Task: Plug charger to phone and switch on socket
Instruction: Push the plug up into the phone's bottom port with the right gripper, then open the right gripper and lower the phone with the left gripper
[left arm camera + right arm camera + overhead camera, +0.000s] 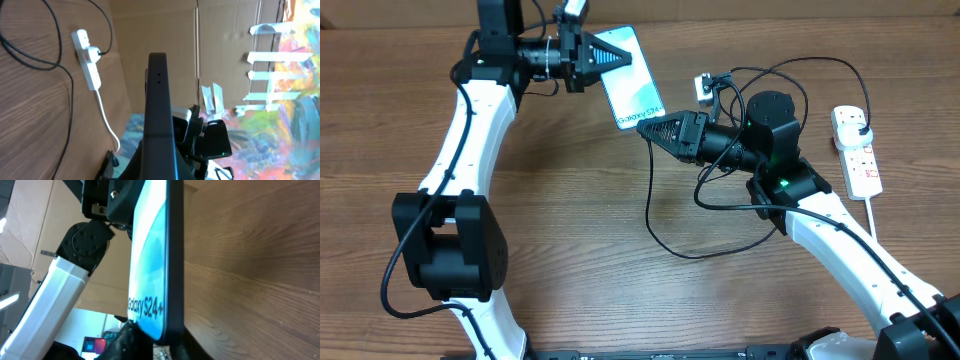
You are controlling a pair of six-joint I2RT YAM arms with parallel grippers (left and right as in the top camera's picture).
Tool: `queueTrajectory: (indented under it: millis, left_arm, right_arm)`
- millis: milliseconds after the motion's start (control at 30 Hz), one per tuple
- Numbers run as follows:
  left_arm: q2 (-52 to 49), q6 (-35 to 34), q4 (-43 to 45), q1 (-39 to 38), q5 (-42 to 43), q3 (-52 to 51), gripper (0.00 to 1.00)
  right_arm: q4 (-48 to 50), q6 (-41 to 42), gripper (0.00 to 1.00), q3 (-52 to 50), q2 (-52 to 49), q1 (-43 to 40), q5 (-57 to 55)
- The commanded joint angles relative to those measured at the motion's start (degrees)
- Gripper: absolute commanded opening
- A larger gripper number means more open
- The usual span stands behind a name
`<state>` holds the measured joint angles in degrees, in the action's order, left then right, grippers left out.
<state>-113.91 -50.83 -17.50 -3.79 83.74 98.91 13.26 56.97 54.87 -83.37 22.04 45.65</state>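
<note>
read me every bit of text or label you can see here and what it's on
"Galaxy S24+": on the smartphone screen, near one end, clear in the right wrist view.
The same lettering on the screen in the overhead view: too small to read.
White power strip: any markings by its red switches are too small to read.
No other text, brand or number is legible.

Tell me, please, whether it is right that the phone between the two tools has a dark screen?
Not quite: the phone between the left tool and the right tool has a lit, light-blue screen, as the overhead view shows.
</note>
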Motion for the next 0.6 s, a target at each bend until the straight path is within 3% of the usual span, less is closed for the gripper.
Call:
queueTrajectory:
  millis: [0, 433, 567]
  left_arm:
    - [0.4, -0.6, -0.1, 0.2, 6.7, 0.2, 0.04]
    - [0.0, 9.9, -3.0, 1.6, 0.7, 0.2, 0.04]
    - [-0.1, 15.0, -10.1, 1.6, -5.5, 0.2, 0.04]
  right_arm:
    - [-0.1, -0.2, 0.26, 0.6, -1.2, -0.9, -3.3]
    - [-0.1, -0.2, 0.7, 0.6, -1.2, -0.9, -3.4]
    - [-0.1, -0.4, 0.75, 0.6, -1.2, -0.9, -3.3]
